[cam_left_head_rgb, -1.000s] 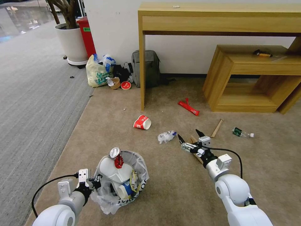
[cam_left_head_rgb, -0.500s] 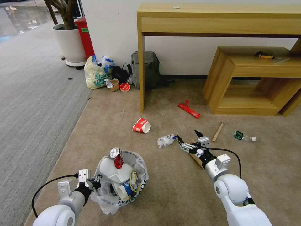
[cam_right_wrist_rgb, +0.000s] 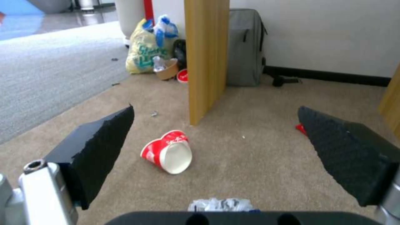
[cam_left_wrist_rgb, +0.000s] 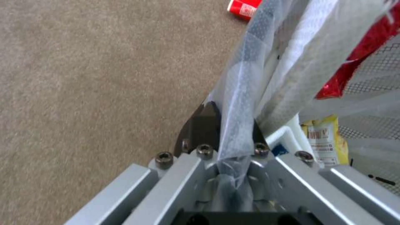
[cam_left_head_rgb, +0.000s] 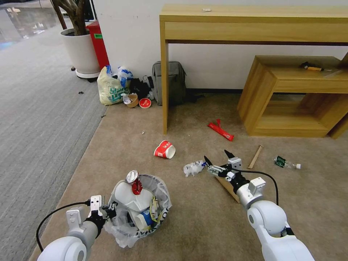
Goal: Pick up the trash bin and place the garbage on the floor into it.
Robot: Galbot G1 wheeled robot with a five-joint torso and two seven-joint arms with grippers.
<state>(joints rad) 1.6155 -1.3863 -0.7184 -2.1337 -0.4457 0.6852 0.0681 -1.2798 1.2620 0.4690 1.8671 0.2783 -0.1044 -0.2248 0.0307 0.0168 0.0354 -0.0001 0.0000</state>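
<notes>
Litter collection looks roughly half done, judging by what lies where. The small round mesh trash bin lined with a translucent white bag (cam_left_head_rgb: 139, 208) sits at the lower left of the head view, already stuffed with a white container, a crushed red can and a blue cup. The left tool (cam_left_head_rgb: 108, 211) is pinching the bin's bagged rim, the plastic caught between its black fingers (cam_left_wrist_rgb: 203, 122) in the left wrist view.

Left on the beige short-pile carpet (cam_left_head_rgb: 203, 221): a red paper cup (cam_left_head_rgb: 165, 149), a crumpled clear wrapper (cam_left_head_rgb: 193, 168), a red flat wrapper (cam_left_head_rgb: 220, 131), a wooden stick (cam_left_head_rgb: 255, 156), a small green-labelled bottle (cam_left_head_rgb: 286, 162) and a cardboard piece (cam_left_head_rgb: 227, 185) under the right arm.

The right tool (cam_left_head_rgb: 217, 158), spread wide, hovers at centre frame just right of the crumpled wrapper. The cup lies on its side, long axis running left to right, its white mouth facing right.
</notes>
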